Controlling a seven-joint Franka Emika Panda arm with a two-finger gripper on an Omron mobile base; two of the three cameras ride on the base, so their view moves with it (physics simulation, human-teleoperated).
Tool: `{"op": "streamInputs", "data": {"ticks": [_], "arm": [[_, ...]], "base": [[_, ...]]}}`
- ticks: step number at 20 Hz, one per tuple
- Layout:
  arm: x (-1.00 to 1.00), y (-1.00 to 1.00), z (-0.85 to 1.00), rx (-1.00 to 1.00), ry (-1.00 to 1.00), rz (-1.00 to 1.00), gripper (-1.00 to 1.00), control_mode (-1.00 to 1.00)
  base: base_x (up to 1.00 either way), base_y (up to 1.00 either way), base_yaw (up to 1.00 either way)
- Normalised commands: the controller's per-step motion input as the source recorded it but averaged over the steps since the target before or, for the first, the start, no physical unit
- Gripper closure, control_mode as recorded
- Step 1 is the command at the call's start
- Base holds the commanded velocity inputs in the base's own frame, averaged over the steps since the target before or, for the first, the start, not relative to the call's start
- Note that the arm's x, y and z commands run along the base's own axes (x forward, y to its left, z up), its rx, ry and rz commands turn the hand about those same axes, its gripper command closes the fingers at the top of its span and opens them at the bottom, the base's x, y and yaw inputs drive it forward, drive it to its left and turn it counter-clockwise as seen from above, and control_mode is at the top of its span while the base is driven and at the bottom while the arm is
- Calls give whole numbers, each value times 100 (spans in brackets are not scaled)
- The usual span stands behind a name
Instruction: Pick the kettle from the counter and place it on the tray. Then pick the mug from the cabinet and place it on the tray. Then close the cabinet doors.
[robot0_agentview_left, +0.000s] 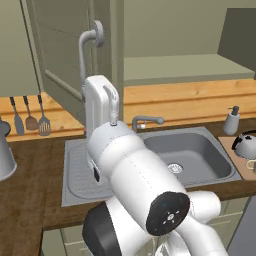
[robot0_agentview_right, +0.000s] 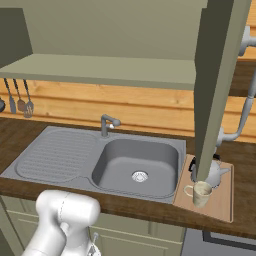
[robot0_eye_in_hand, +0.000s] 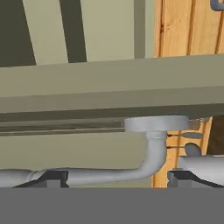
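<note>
The left cabinet door (robot0_agentview_left: 62, 60) is standing open, awaiting closing. On the bench (robot0_agentview_right: 240, 160), the tray (robot0_agentview_right: 227, 197) is carrying kettle (robot0_agentview_right: 216, 172) and mug (robot0_agentview_right: 200, 194). The claw (robot0_eye_in_hand: 111, 178) is at the lower end of the door's bar handle (robot0_eye_in_hand: 131, 168), jaws wide, ready to push.

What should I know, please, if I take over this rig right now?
Gripper: fingers at the lower end of the left door handle, not visibly clamped on it.
Kettle and mug: both on the tray, on the counter right of the sink.
Cabinet: shelf bare, both cabinet doors open; right door hangs in front of the tray.
Done: kettle and mug placed.
Left: close both doors, probably the left one first.
</note>
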Motion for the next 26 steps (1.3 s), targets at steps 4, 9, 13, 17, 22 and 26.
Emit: {"op": "streamInputs", "data": {"ticks": [4, 9, 13, 17, 22, 26], "arm": [[63, -67, 0, 0, 0, -17, -100, -100], [68, -66, 0, 0, 0, -15, -100, -100], [74, -62, 0, 0, 0, -13, -100, -100], [81, -58, 0, 0, 0, -11, -100, -100], [90, -52, -3, 0, 0, -5, -100, -100], [94, -45, -6, 1, 0, 0, -100, -100]], "base": [[0, 0, 0], [0, 0, 0], [0, 0, 0], [0, 0, 0], [0, 0, 0], [0, 0, 0]]}}
